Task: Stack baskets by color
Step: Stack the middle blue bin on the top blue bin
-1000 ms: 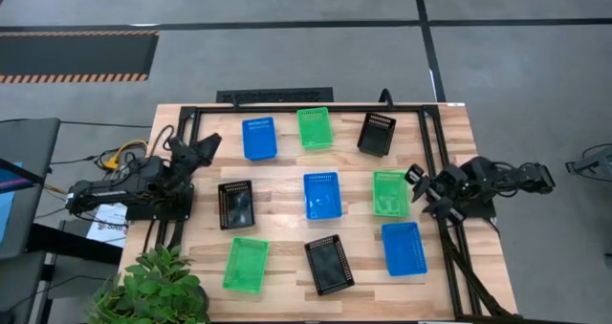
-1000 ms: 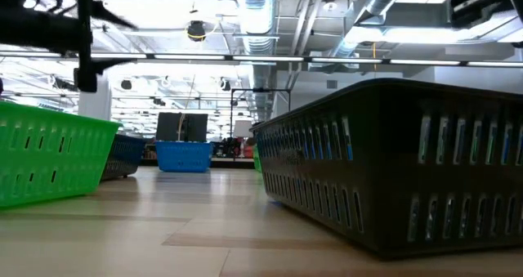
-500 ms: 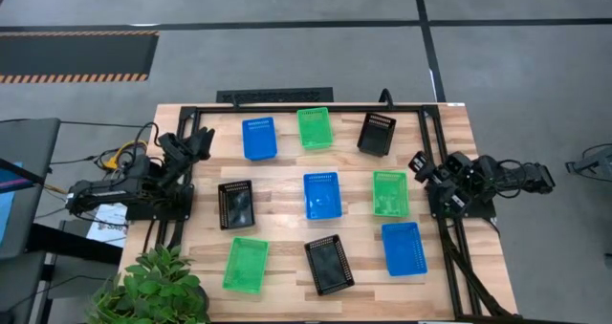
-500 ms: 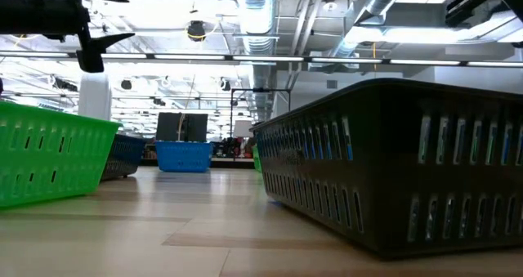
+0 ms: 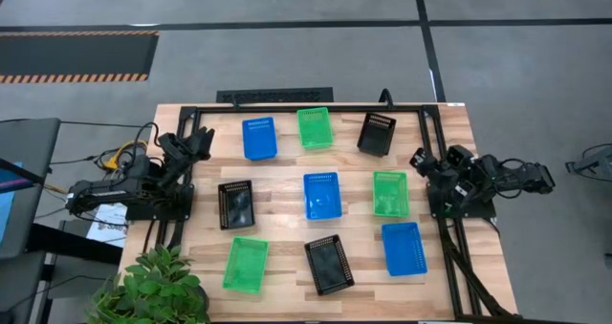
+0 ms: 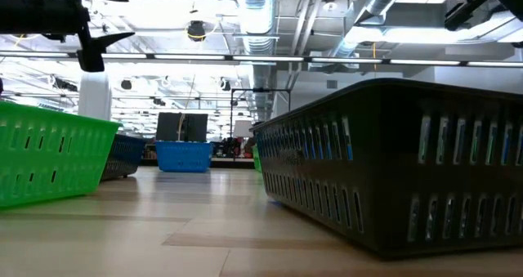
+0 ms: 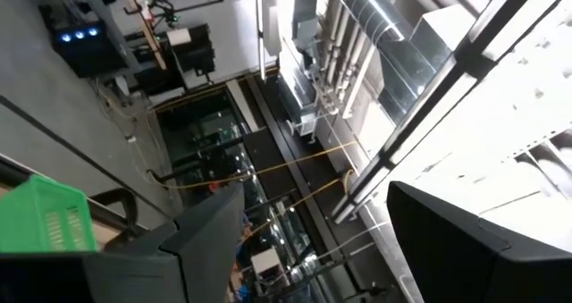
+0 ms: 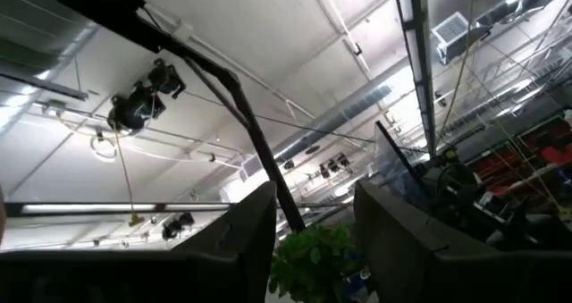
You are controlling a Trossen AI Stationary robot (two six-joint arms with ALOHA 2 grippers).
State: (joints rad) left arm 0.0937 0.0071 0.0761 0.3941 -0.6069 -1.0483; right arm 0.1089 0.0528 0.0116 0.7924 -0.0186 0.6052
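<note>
Wooden table: nine baskets unstacked, long axes mostly front-back; left hand, right hand apart, empty.

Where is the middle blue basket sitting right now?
In the high view the blue basket sits at the table's centre, between a black basket toward the left arm's side and a green basket toward the right arm's side.

Nine baskets lie singly on the table, none stacked. Three are blue: one in the far row, one in the middle, one in the near row. Three are green: one far, one in the middle row, one near. Three are black: one far, one in the middle row, one near. Two arms flank the table, and one potted plant stands at its near left corner.
</note>
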